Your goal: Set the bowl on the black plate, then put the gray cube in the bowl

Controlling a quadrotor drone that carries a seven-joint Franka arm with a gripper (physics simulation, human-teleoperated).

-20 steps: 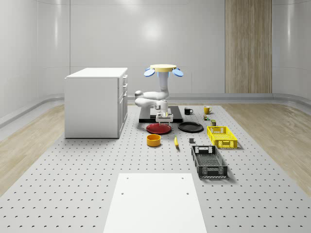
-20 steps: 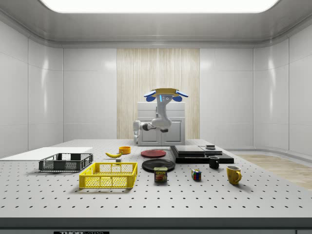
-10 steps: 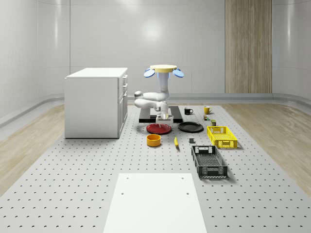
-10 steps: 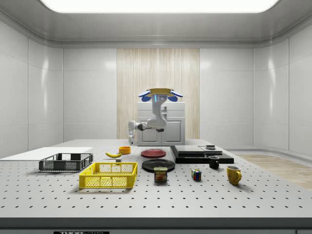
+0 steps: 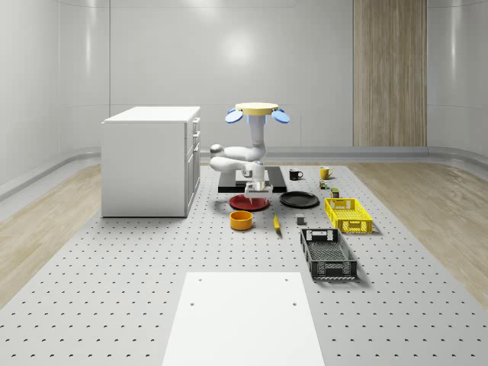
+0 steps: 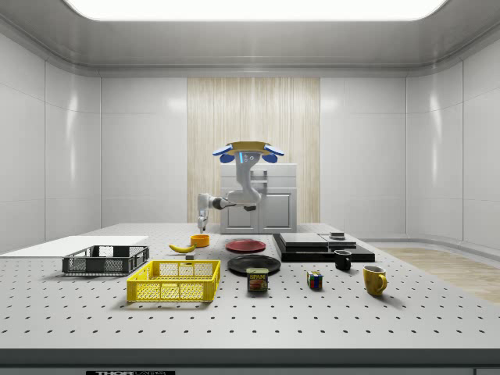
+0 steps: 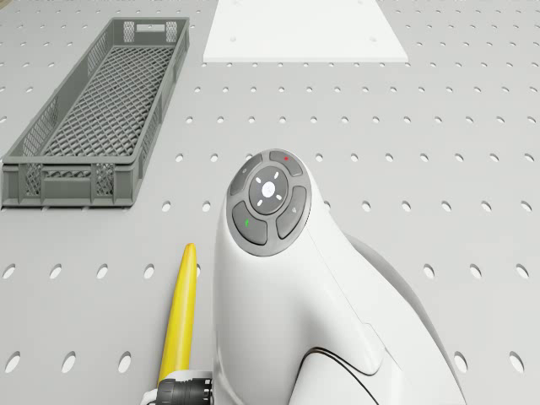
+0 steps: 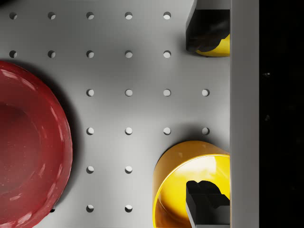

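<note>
Pale walls and a wood-panelled strip surround a wide perforated gray table (image 5: 114, 290) with broad open stretches toward the front. On it, the orange-yellow bowl (image 5: 242, 220) sits upright, just in front of the red plate (image 5: 249, 202) and apart from it. The black plate (image 5: 299, 200) lies beside the red plate, toward the whole-scene view's right, with bare surface between it and the bowl. A banana (image 5: 276, 222) lies near the bowl, and a small dark gray cube (image 5: 300, 222) sits past the banana, near the black crate (image 5: 328, 254). A yellow crate (image 5: 348, 214) stands behind the black one. A white cabinet (image 5: 151, 160) bounds the whole-scene view's left.

The drone (image 5: 256, 111) hovers high above the plates' area, its white arm (image 6: 234, 199) bent downward. The gripper (image 6: 202, 223) hangs a little above the bowl. In the wrist view the gripper (image 8: 206, 116) has its dark fingers (image 8: 207, 202) spread wide, one over the bowl's (image 8: 192, 183) interior, holding nothing, and the red plate's (image 8: 33, 147) rim curves well clear of the bowl.
</note>
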